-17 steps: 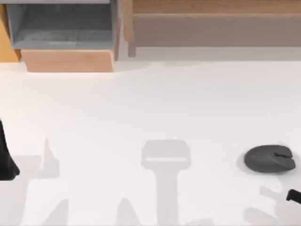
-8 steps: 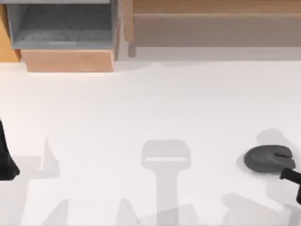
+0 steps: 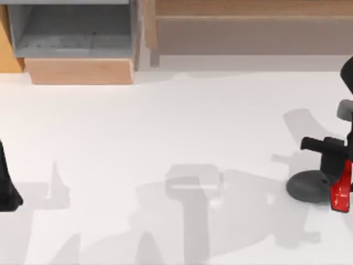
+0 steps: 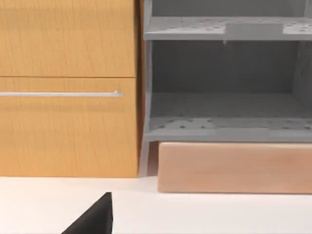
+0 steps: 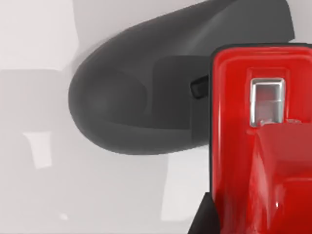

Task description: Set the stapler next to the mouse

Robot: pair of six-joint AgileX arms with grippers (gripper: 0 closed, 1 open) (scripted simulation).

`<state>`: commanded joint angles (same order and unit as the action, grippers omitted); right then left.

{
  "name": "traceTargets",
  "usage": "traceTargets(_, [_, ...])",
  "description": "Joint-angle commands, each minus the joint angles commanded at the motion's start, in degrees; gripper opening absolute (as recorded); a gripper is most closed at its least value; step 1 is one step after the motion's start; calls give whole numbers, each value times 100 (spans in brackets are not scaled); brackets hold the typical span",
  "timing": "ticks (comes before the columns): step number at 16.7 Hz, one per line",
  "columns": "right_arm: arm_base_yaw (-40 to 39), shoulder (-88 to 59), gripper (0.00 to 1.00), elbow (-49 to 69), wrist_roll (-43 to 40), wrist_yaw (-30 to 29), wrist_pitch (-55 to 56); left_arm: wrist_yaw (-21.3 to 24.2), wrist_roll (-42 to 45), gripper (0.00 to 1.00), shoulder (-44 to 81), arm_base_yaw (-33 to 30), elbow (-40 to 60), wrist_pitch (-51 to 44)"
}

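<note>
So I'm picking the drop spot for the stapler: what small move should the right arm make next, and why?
Probably shift it sideways off the mouse before lowering: the right gripper has the red stapler overlapping the mouse's right end, so a straight descent would likely land on it, not beside it.

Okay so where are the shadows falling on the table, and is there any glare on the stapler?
Top view: soft grey arm shadows lie across the white table, heaviest along the near edge and around the mouse. Right wrist view: the red stapler is glossy, with pale highlights on its shell and its metal insert, and the mouse's shadow falls on the table.
</note>
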<state>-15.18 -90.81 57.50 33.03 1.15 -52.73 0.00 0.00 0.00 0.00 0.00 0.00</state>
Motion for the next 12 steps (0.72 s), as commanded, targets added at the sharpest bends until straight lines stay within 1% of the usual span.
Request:
traceTargets(7, [324,-1882,0,1999,-1224,108,292,0,0,100,0,0,0,0])
traceTargets(12, [492,-2715,0,3007,-1861,160,492,0,0,100,0,0,0,0])
